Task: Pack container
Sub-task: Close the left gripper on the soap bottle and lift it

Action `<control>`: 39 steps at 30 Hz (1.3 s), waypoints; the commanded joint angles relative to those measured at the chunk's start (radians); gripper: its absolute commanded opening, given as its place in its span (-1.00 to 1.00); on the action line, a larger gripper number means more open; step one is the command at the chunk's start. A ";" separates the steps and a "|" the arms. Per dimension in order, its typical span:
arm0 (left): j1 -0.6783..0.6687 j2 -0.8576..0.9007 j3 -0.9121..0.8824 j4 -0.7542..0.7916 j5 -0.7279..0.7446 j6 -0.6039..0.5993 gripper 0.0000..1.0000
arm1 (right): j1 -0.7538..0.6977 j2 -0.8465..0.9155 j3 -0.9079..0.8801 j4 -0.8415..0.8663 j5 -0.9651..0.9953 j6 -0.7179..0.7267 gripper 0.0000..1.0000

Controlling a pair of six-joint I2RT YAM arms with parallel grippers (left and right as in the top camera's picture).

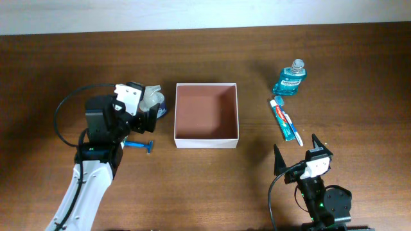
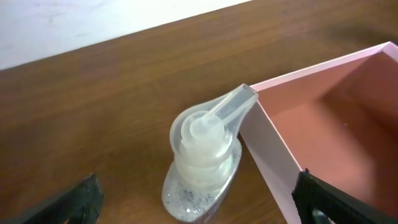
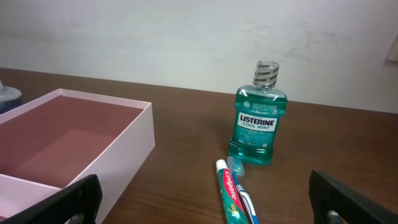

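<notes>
Our left gripper (image 2: pixel 199 185) sits open around the soap bottle (image 2: pixel 202 143) just left of the central box (image 1: pixel 205 112), the right gripper (image 3: pixel 204 183) open at near right, so closing, we would clear the box wall.

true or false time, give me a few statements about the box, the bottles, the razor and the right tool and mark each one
1. The container holds nothing. True.
2. The mouthwash bottle lies on its side. False: it stands upright on the table.
3. The pump bottle stands outside the container, close by its wall. True.
4. The right tool grips the toothpaste tube. False: it is open and holds nothing; the tube lies on the table.
5. The razor is inside the container. False: it lies on the table outside it.
</notes>
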 commanded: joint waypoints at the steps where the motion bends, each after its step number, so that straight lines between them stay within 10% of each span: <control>1: -0.002 0.064 0.005 0.034 0.016 0.080 0.98 | -0.004 -0.006 -0.005 -0.005 -0.002 0.001 0.97; 11: -0.002 0.238 0.005 0.193 0.087 0.150 0.97 | -0.004 -0.006 -0.005 -0.005 -0.001 0.001 0.97; 39: -0.001 0.239 0.005 0.039 0.024 0.078 0.99 | -0.004 -0.006 -0.005 -0.005 -0.002 0.000 0.97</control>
